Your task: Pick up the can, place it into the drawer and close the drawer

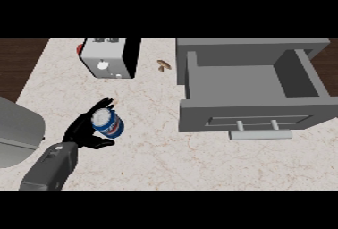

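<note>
Nearest you, your left hand (84, 130) is curling its black fingers round the can (107, 122), a blue and white cylinder with a pale round top, and the can is standing on the speckled stone counter (152, 161). Further right, the boxy grey drawer (254, 85) is standing open with its bar handle (260, 134) facing you, well apart from the can. Beyond the can, a white and black toaster (110, 58) is sitting near the counter's far edge, a small brown curved scrap (163, 65) lying beside it.

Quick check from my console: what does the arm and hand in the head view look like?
One arm shows: a grey, boxy forearm with a darker band near the wrist, ending in a glossy black hand with slim fingers and a thumb. No cables or sleeves are visible.
</note>
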Controlling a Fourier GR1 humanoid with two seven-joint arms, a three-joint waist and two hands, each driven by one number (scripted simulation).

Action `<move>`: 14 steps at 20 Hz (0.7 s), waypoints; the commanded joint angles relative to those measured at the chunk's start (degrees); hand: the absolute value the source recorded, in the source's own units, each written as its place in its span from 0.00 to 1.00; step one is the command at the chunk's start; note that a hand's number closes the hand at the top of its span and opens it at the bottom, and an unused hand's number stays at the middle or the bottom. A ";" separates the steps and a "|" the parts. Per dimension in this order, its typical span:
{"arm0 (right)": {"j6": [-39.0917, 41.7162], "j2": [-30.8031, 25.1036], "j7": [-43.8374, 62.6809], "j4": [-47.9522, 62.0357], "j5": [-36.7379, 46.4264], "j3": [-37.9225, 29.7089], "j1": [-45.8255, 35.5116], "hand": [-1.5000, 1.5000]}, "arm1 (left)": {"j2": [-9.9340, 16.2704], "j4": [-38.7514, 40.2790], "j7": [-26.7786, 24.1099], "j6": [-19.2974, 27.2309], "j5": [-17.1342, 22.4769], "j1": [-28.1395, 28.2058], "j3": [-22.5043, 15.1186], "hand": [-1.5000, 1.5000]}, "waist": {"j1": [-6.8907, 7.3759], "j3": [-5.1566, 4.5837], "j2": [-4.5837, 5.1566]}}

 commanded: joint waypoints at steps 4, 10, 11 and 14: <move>0.43 -1.24 3.89 -2.36 -5.08 -1.31 1.35 0.00 | -1.69 2.17 3.55 -6.06 1.94 -4.08 1.34 1.00 | -0.19 -0.01 -0.04; -1.14 -0.61 3.02 0.13 -1.61 -0.94 -2.34 0.00 | -2.98 -1.81 2.83 -9.93 1.94 -4.97 0.25 1.00 | 0.56 0.05 -0.12; -1.67 -1.55 4.46 -1.30 -6.58 -2.86 -0.72 0.00 | -2.55 -3.54 4.04 -11.85 2.70 -4.41 0.28 1.00 | 0.83 0.09 -0.42; 0.11 2.47 1.42 -3.29 -1.01 0.38 1.42 0.00 | -4.29 -7.06 2.05 -12.04 2.27 -2.01 -1.05 1.00 | 0.97 0.10 -0.42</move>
